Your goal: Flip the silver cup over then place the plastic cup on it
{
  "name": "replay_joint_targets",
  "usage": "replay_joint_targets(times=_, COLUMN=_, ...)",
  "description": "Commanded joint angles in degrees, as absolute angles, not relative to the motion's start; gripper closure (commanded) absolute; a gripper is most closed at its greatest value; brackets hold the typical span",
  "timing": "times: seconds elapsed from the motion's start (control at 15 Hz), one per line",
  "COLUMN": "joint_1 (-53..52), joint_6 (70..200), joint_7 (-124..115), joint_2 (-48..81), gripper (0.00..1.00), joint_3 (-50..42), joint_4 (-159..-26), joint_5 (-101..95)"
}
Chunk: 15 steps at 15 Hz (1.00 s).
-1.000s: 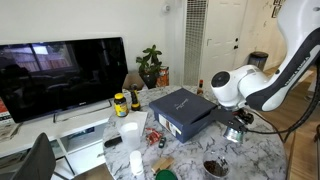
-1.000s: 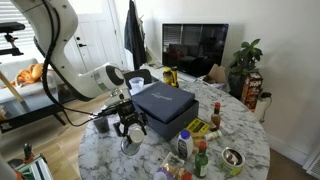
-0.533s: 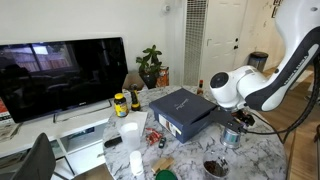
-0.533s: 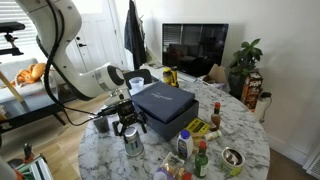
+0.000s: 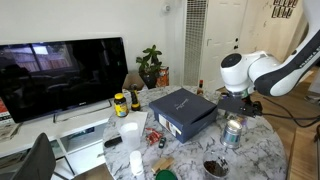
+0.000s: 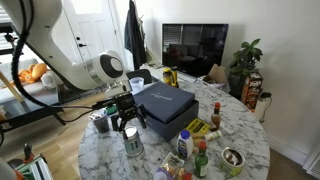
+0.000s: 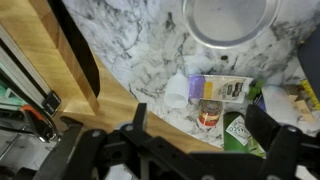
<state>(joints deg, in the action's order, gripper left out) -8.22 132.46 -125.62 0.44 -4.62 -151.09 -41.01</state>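
Observation:
The silver cup (image 5: 232, 132) stands on the marble table beside the dark box, also in an exterior view (image 6: 132, 142). In the wrist view it is a round metal disc at the top edge (image 7: 230, 20). My gripper (image 5: 238, 106) hangs open and empty just above it, also in an exterior view (image 6: 125, 112). In the wrist view (image 7: 200, 130) both fingers are spread wide with nothing between them. The dark grey plastic cup (image 6: 100, 122) stands on the table a little beyond the gripper, near the table's edge.
A dark blue box (image 5: 180, 110) fills the table's middle. A tall white cup (image 5: 130, 133), sauce bottles (image 6: 200, 155) and a bowl (image 6: 232, 158) stand around it. The table's edge (image 7: 110, 95) is close to the silver cup.
My gripper has let go of the silver cup and risen above it. The cup now stands free on the table.

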Motion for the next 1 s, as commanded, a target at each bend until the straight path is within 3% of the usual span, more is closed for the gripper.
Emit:
replay_joint_targets(times=0.0, joint_1=-4.6, joint_6=133.5, joint_7=-109.9, joint_2=-11.6, gripper=0.00, joint_3=-2.9, joint_4=-158.4, joint_5=-35.5)
replay_joint_targets(times=0.27, joint_1=-10.2, joint_6=130.7, joint_7=-92.4, joint_2=-17.3, gripper=0.00, joint_3=-8.2, joint_4=-159.4, joint_5=-28.8)
replay_joint_targets(times=0.33, joint_1=-3.5, joint_6=132.7, joint_7=-98.7, joint_2=-13.1, gripper=0.00, joint_3=-1.6, joint_4=-157.5, joint_5=-30.9)
replay_joint_targets(times=0.93, joint_1=-3.5, joint_6=130.7, joint_7=-91.2, joint_2=-17.5, gripper=0.00, joint_3=1.1, joint_4=-157.5, joint_5=-28.1)
